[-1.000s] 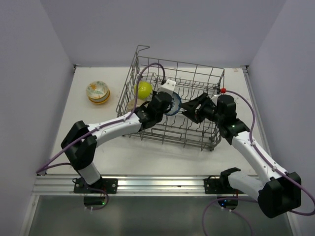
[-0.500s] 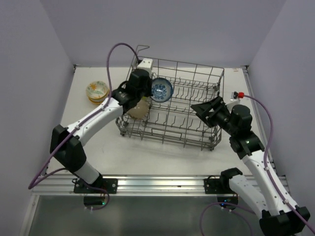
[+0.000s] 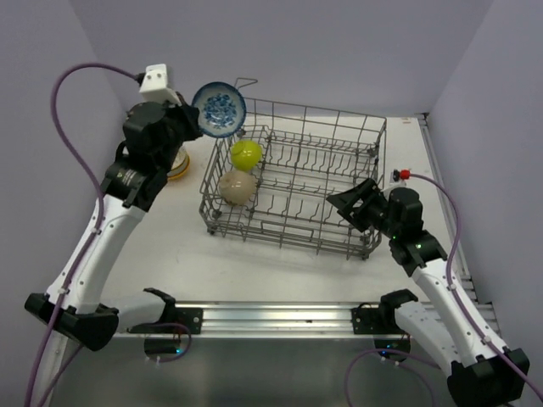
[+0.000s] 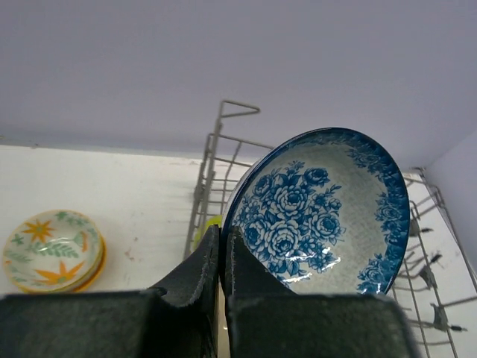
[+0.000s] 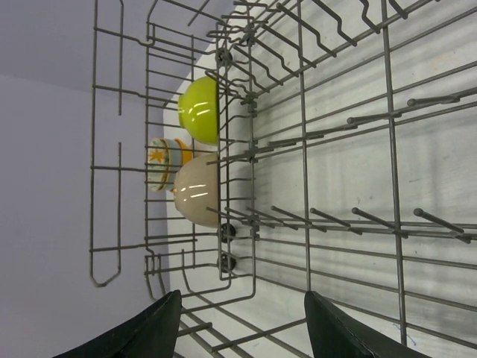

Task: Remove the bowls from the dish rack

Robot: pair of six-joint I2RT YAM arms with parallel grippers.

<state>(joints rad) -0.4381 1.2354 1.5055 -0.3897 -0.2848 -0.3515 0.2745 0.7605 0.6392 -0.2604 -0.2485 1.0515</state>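
Note:
My left gripper (image 3: pixel 197 117) is shut on the rim of the white bowl with the blue pattern (image 3: pixel 219 108) and holds it high above the dish rack's (image 3: pixel 293 182) far left corner; the bowl (image 4: pixel 317 212) fills the right-centre part of the left wrist view. The lime-yellow bowl (image 3: pixel 246 154) and the beige bowl (image 3: pixel 236 188) stand in the rack's left end; both show in the right wrist view, lime-yellow (image 5: pixel 198 110) and beige (image 5: pixel 197 191). My right gripper (image 3: pixel 342 203) is open and empty at the rack's right side (image 5: pixel 242 328).
A stack of bowls with an orange-yellow one at the bottom (image 3: pixel 176 165) sits on the table left of the rack, partly behind my left arm; a floral one tops it (image 4: pixel 52 250). A raised wire loop (image 3: pixel 244 83) stands at the rack's far left corner.
My left gripper has lifted the blue-patterned bowl out of the rack, up and to the left. My right gripper has drawn back a little at the rack's right side.

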